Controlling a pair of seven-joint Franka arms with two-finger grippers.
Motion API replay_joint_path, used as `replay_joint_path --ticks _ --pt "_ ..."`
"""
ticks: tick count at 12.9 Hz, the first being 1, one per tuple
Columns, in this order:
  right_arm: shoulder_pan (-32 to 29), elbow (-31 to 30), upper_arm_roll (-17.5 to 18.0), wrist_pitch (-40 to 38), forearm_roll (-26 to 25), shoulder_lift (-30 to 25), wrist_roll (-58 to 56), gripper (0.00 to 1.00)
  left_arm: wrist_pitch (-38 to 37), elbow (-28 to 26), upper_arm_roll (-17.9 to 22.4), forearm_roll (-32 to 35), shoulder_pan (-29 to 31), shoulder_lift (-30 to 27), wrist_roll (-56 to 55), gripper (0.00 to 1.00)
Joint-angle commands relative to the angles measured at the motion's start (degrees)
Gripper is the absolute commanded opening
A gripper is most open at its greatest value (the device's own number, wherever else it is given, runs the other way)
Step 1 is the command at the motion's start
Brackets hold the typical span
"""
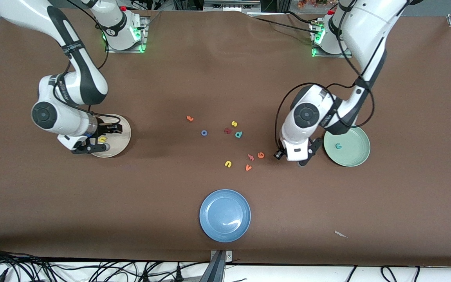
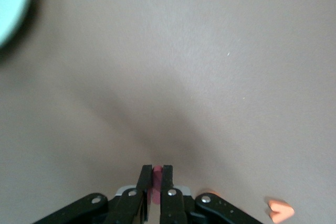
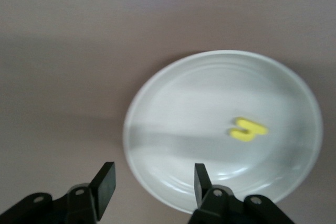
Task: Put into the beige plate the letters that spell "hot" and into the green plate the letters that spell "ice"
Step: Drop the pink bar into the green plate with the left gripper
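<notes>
Two letters are already home in the front view: the yellow h (image 1: 102, 139) in the beige plate (image 1: 125, 135) under the right gripper (image 1: 92, 138), the teal c (image 1: 339, 146) in the green plate (image 1: 356, 154). Your left wrist view shows the left gripper (image 2: 156, 178) low over the worktop (image 2: 210, 66), jaws pinching the dark red i (image 2: 157, 170); I judge you next carry it to the green plate. Your right wrist view shows spread, empty jaws, free to fetch the blue o (image 1: 204, 132) or orange t (image 1: 190, 118).
</notes>
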Motion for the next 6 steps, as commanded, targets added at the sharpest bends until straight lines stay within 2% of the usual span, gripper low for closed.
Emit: replay_joint_path --ticks 1,4,6 --pt "4.6 -0.5 2.5 2.1 1.1 -0.2 12.3 0.69 -12.3 5.5 -1.8 -5.2 5.8 -1.3 15.3 0.0" --pt "13.0 -0.8 2.7 7.2 1.1 0.3 27.7 0.7 -21.9 6.5 -1.8 -5.3 12.2 -2.3 33.6 0.0" --pt "17.1 -0.8 2.7 9.7 1.0 0.8 36.3 0.7 -25.2 6.1 -1.7 -5.3 16.5 -2.1 45.7 0.0"
